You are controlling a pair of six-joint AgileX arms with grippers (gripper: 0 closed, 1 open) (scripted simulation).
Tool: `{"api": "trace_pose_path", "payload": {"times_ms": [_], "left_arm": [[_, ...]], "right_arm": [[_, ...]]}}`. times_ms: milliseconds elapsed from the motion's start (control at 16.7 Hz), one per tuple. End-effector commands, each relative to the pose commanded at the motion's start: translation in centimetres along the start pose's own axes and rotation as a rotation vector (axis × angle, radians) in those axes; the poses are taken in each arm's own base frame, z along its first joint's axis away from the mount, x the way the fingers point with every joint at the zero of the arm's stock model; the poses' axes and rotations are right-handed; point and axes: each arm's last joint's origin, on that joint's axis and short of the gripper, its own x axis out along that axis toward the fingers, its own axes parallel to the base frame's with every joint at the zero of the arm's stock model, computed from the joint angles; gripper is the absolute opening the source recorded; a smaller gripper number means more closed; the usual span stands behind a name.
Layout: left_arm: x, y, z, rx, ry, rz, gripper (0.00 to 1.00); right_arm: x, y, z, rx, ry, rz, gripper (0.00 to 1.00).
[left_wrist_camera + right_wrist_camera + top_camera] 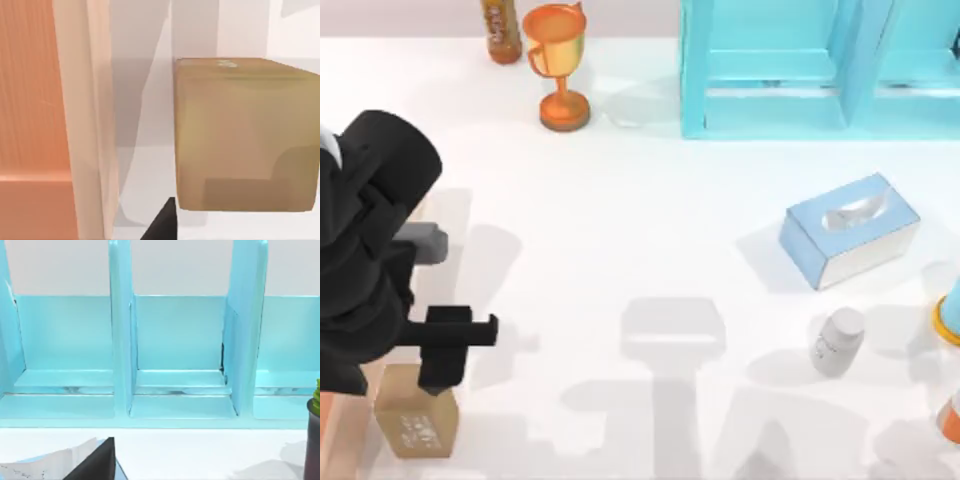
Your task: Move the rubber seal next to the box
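Down at the table's near left corner, the rubber seal (415,425) stands upright, long axis vertical, its white-marked face turned toward the near edge. The left gripper (442,375) sits directly over its top; whether its fingers are apart or clamped on the seal I cannot tell. In the left wrist view the seal (245,135) stands just beside the box (87,125), a strip of table between them.

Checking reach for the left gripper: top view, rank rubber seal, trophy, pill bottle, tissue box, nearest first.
From the left gripper:
1. Rubber seal, right beneath it, front left.
2. Trophy, back, left of centre.
3. Pill bottle, front right.
4. Tissue box, right, farther back.
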Motion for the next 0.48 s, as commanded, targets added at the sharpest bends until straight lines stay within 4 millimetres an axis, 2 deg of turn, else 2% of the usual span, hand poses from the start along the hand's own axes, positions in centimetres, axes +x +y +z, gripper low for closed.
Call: {"api": "trace_pose_path", "payload": {"times_ms": [120, 480], "left_arm": [[0.0, 0.0, 0.0, 0.0, 0.0, 0.0, 0.98], [0.0, 0.0, 0.0, 0.0, 0.0, 0.0, 1.0]], "right_arm": [[0.0, 0.0, 0.0, 0.0, 0.0, 0.0, 1.0], [0.0, 0.0, 0.0, 0.0, 0.0, 0.0, 1.0]]}}
